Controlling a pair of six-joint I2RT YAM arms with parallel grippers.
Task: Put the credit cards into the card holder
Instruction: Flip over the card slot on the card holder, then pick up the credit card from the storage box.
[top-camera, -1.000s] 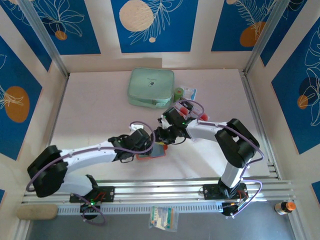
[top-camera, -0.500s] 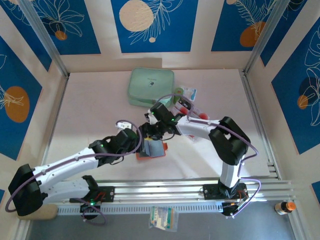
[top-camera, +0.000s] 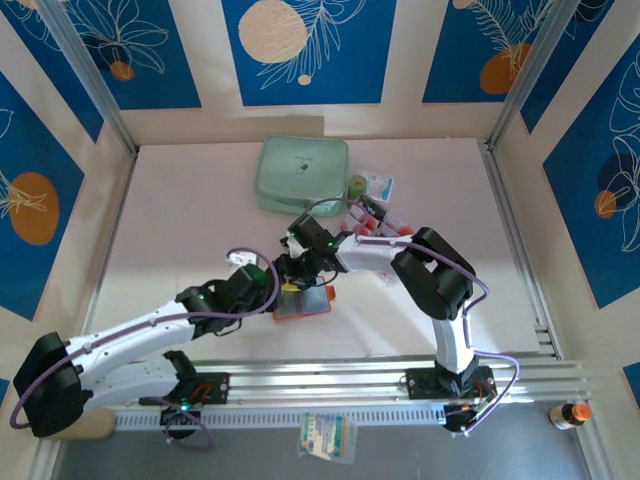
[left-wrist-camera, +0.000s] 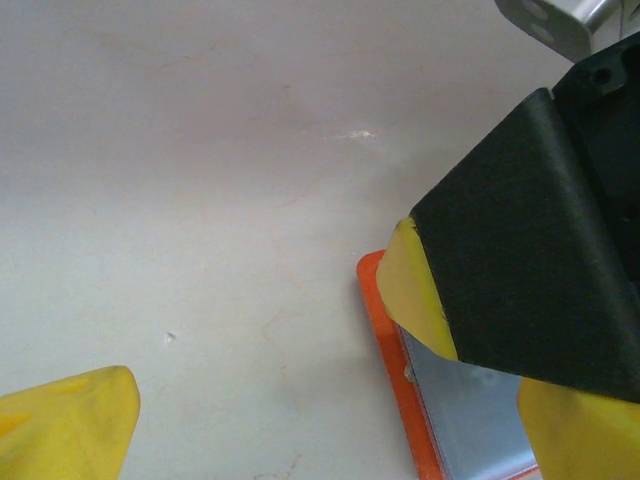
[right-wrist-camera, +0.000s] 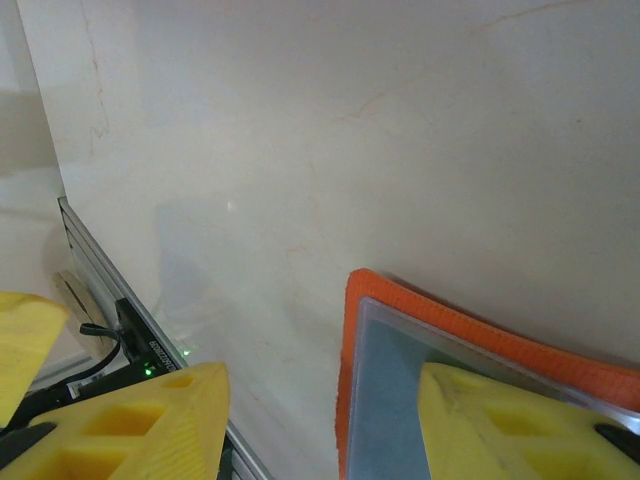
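Left gripper (left-wrist-camera: 320, 425) spreads wide at the left edge of the card holder (top-camera: 305, 306) on the counter (top-camera: 180, 220); right gripper (right-wrist-camera: 315, 400) stands parted, empty, one finger (right-wrist-camera: 490, 420) seemingly resting on it.

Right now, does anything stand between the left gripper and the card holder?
Yes. The right gripper hangs over the card holder, its black body and one yellow finger covering much of the grey pocket. The open left gripper seems to have a free path just to the orange edge.

Orange card holder (right-wrist-camera: 500, 336) (grey inside), mint case (top-camera: 302, 174).
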